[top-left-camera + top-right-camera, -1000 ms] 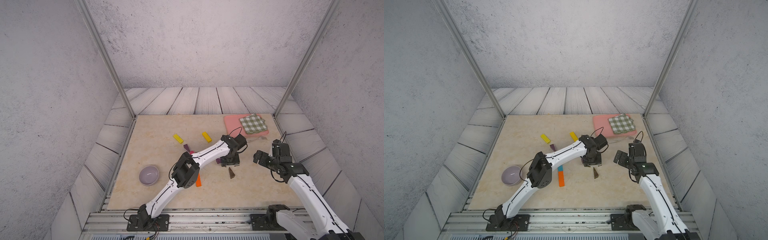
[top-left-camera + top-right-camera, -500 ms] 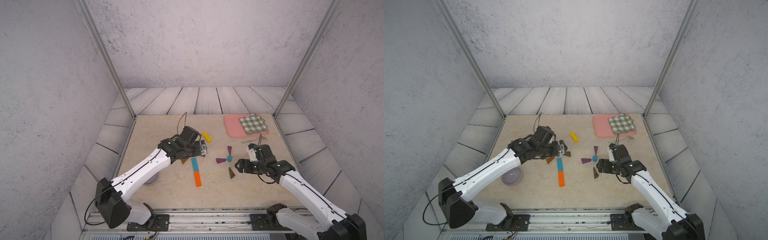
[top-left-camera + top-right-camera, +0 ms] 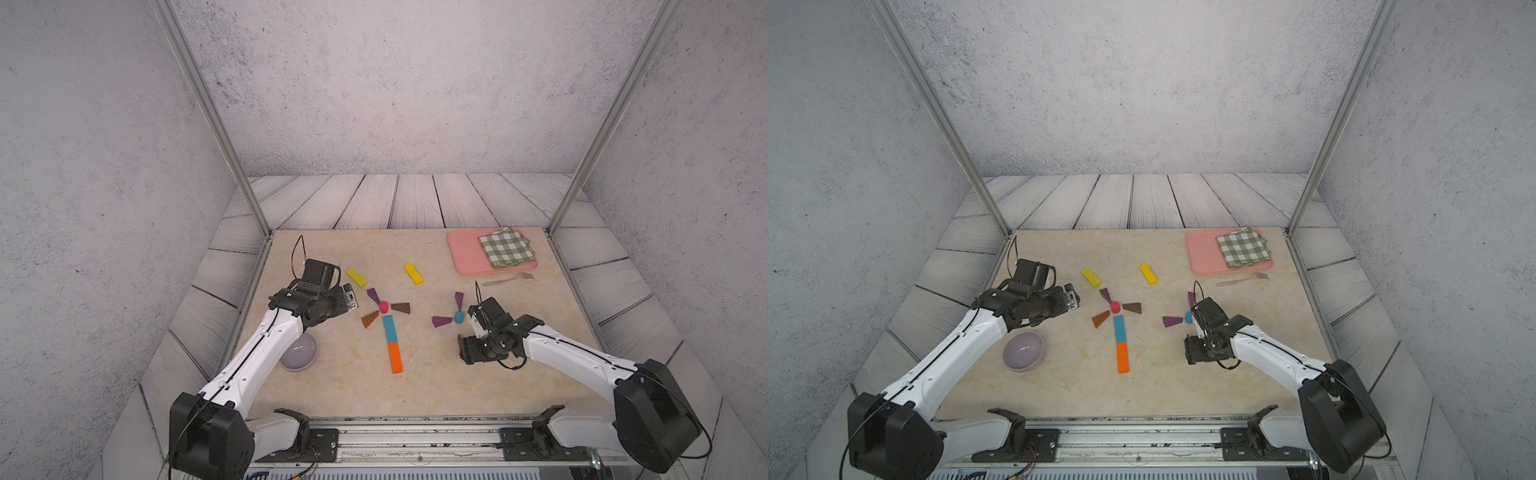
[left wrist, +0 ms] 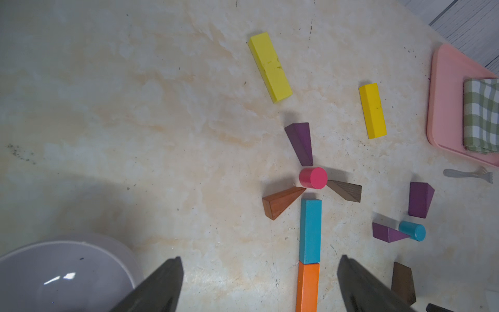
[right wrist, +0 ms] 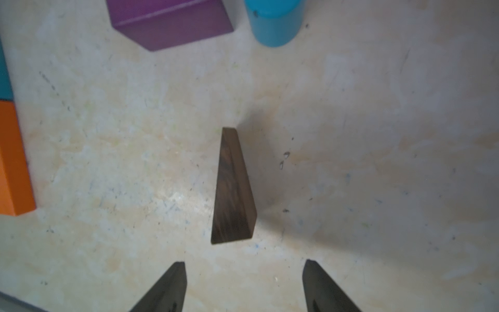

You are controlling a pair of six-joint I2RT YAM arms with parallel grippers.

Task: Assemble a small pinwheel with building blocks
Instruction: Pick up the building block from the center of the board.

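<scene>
The left gripper [image 4: 259, 267] has drawn back toward the lilac bowl [image 3: 298, 353], its jaws wide and empty. This uncovers a pink cylinder [image 3: 383, 307] ringed by a purple wedge [image 3: 372, 295], a reddish-brown wedge [image 3: 369, 319] and a grey-brown wedge [image 3: 401, 308]. A teal bar [image 3: 389, 328] and an orange bar [image 3: 395, 357] lie end to end below it. The right gripper [image 5: 244, 270] has moved from beside the blue cylinder [image 3: 459, 317] to over the dark brown wedge [image 5: 232, 189]. That wedge lies on the table [image 3: 436, 374] just ahead of the gripper's parted, empty fingertips.

Pink tray [image 3: 465, 254]; green-checked cloth [image 3: 506, 247]; lilac bowl [image 3: 300, 354]; teal bar [image 3: 389, 328]; orange bar [image 3: 395, 357]
</scene>
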